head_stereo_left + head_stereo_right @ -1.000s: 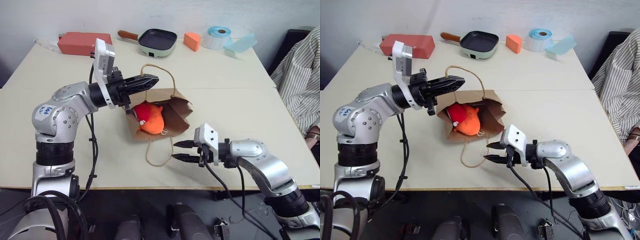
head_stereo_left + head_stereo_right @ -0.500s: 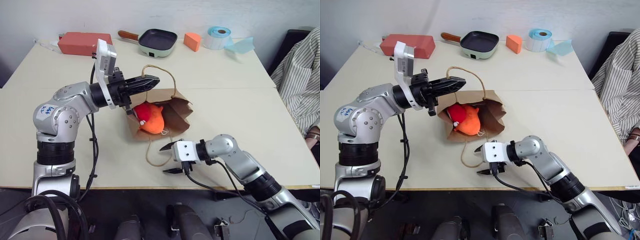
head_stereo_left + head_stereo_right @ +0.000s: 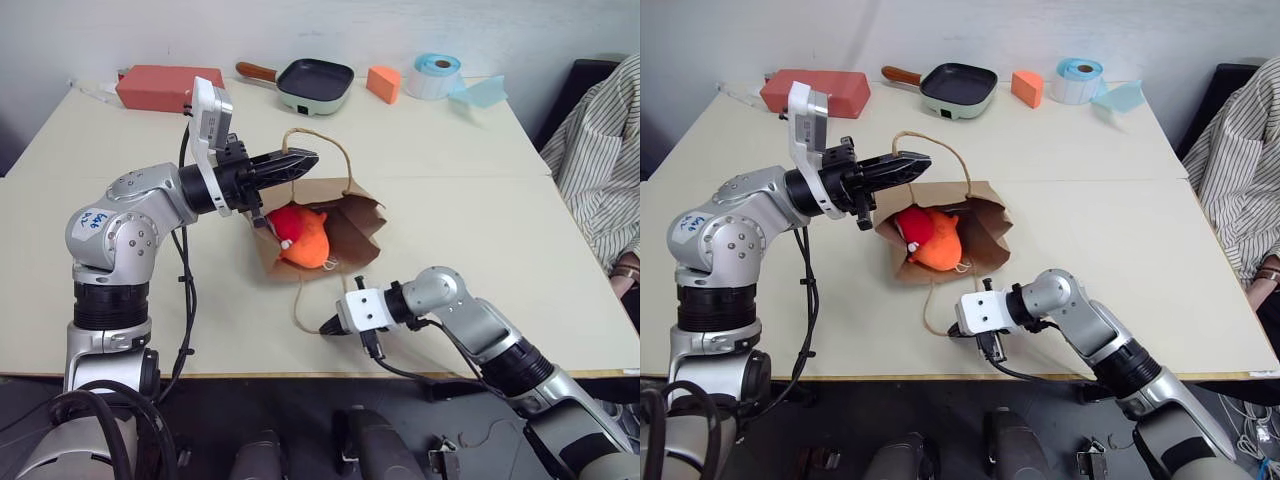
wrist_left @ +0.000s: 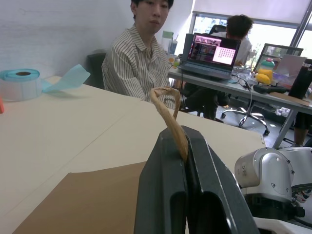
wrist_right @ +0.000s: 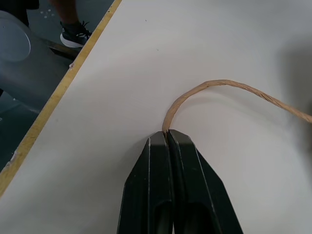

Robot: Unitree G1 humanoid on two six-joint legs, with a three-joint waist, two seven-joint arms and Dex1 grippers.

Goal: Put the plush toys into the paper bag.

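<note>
1. Cream table (image 3: 480,230) fills the scene; along its far edge stand a red box (image 3: 155,86), a small pan (image 3: 314,82), an orange wedge block (image 3: 383,82) and a roll of tape (image 3: 436,75). A person in a striped shirt (image 3: 600,170) sits at the robot's right.
2. Paper bag (image 3: 355,222) lies on its side at the table's centre, mouth toward the robot.
3. Plush toys (image 3: 303,235): the orange one sits in the bag's mouth, with the red one touching it on the robot's left.
4. Left gripper (image 3: 295,163) is clenched on the upper handle (image 4: 168,114), holding it raised above the bag.
5. Right gripper (image 3: 328,328) is clamped on the lower handle (image 5: 219,87), low at the table near its front edge.
6. Judged step: with both handles gripped, the bag looks ready to be lifted or spread. The next move probably calls for raising both handles together, so that the toys slide deeper instead of spilling out.
</note>
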